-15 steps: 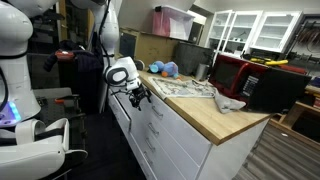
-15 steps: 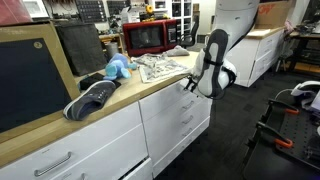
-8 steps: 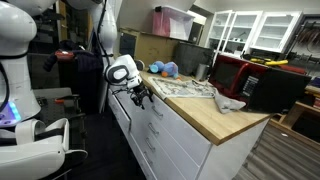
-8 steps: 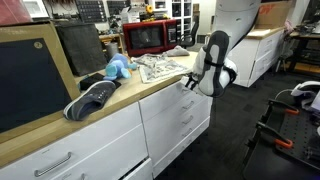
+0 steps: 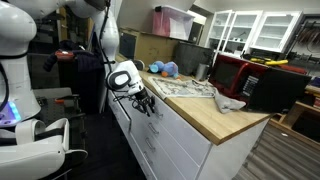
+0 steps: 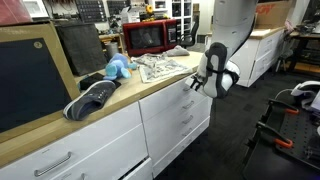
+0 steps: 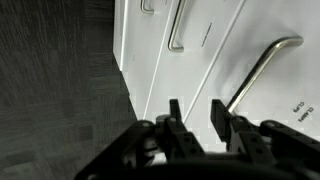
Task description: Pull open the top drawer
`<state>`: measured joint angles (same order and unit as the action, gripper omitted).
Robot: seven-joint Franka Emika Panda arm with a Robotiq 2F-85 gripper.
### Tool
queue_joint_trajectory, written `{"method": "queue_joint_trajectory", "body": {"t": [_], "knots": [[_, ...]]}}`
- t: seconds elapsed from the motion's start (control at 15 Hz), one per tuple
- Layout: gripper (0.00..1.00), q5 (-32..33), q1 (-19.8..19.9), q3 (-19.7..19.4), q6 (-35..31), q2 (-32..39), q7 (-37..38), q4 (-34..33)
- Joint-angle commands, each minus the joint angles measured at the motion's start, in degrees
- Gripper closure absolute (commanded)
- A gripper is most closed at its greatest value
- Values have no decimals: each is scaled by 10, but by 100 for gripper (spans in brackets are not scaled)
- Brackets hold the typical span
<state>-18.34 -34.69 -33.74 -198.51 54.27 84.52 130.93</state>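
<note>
Evidently the top drawer (image 6: 163,100) sits directly under the desk (image 6: 128,92) edge, at the upper row of the white cabinet. Its front appears flush with the cabinet face, or nearly so; any opening is too slight to judge.

Change noted: over the last second the fingers of the tool (image 7: 197,108) have been drawn together from a wide spread to a narrow gap, and the arm has shifted slightly along the cabinet front in both exterior views. In the wrist view the handle (image 7: 265,68) is seen running up from beside one finger (image 7: 220,112). The bar is not yet clamped but lies outside the fingers; white panel shows through the gap.

Meaning for the task: the approach is judged still under way, the pull not yet begun. A slipped or one-sided hold is the risk to be watched.

Surroundings: lower drawers (image 6: 182,125) lie beneath. On the desk are spread newspaper (image 6: 160,67), a blue soft toy (image 6: 118,68), a dark shoe (image 6: 92,98) and a red microwave (image 6: 150,37). All are set above the drawer line. Nothing is seen blocking the outward path over the dark floor (image 7: 60,90).
</note>
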Motion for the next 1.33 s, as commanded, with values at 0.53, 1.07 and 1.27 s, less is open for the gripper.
{"method": "queue_joint_trajectory", "body": {"t": [0.53, 1.07, 1.27], "knots": [[13, 11, -4, -17, 6, 34, 50, -41], [74, 17, -10, -16, 6, -12, 48, -20], [68, 19, -18, -20, 6, -33, 46, -14]]}}
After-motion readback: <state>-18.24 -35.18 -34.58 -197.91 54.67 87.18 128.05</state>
